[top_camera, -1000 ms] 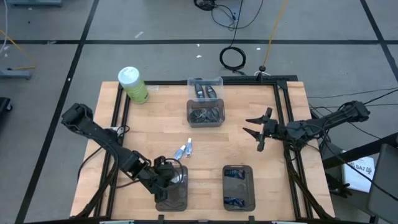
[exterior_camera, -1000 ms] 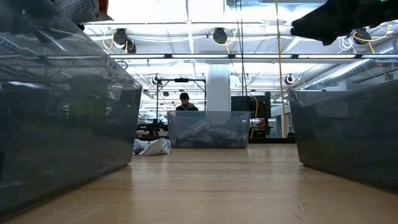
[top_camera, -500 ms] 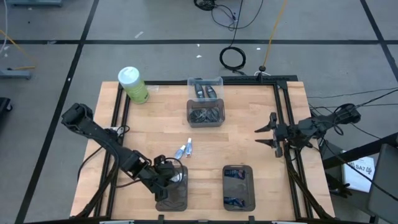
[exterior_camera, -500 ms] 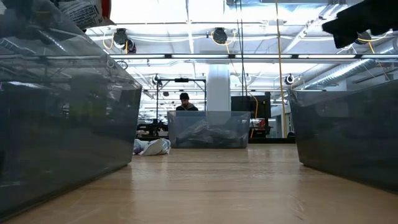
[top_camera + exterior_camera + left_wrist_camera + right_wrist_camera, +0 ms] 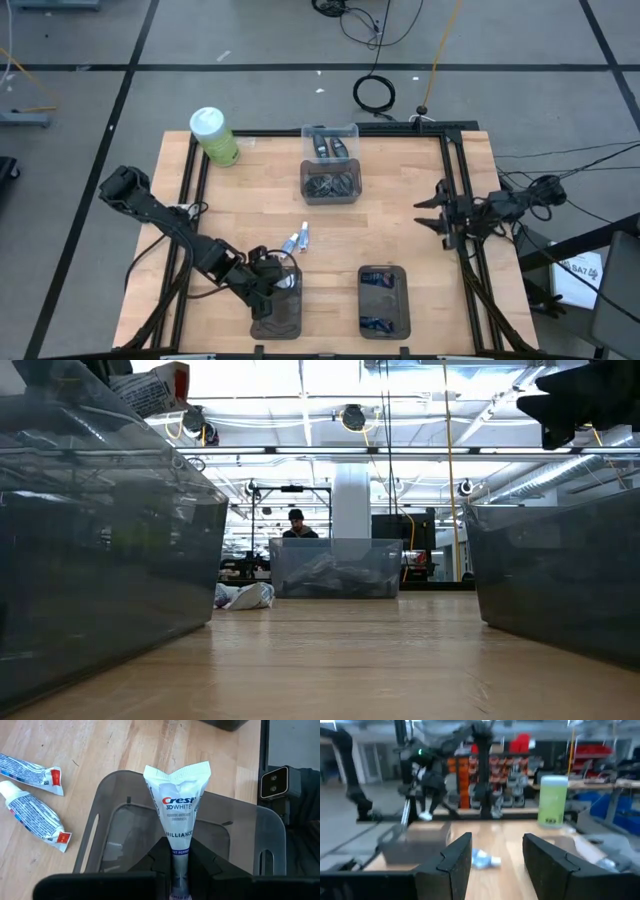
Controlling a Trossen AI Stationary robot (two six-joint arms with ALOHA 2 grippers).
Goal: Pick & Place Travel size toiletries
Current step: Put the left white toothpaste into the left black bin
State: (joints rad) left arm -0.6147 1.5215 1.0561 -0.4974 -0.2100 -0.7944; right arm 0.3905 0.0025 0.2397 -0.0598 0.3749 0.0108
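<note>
In the left wrist view my left gripper (image 5: pixel 180 859) is shut on a white Crest mini tube (image 5: pixel 177 805) above the near-left dark grey tray (image 5: pixel 100 820); in the high view it (image 5: pixel 272 285) hovers over that tray (image 5: pixel 275 328). Two white-and-pale-blue mini tubes (image 5: pixel 297 240) lie flat on the wood beside the tray, and also show in the left wrist view (image 5: pixel 32 817). Dark blue mini tubes (image 5: pixel 380 281) lie in the near-right tray (image 5: pixel 362 300). My right gripper (image 5: pixel 428 213) is open, empty, raised near the table's right edge. My left gripper pinches the Crest tube between its two fingers at the narrow cap-side end (image 5: pixel 180 851). The fingers slant down from the table's left side. The tube sticks out forward past them, its flat crimped end (image 5: pixel 176 772) away from the gripper, lifted clear above the tray's inside.
A see-through bin (image 5: pixel 330 165) with dark items stands at the table's far middle. A big green bottle with a white cap (image 5: pixel 214 135) stands at the far left corner. A black frame rail (image 5: pixel 455 180) runs along the right edge. A camera block (image 5: pixel 280 782) sits beyond the tray.
My right gripper has drawn back from the table's middle toward the right edge, staying open, its arm folding in. My left gripper has stayed at about the same height over the near-left tray with the tube still in its fingers.
</note>
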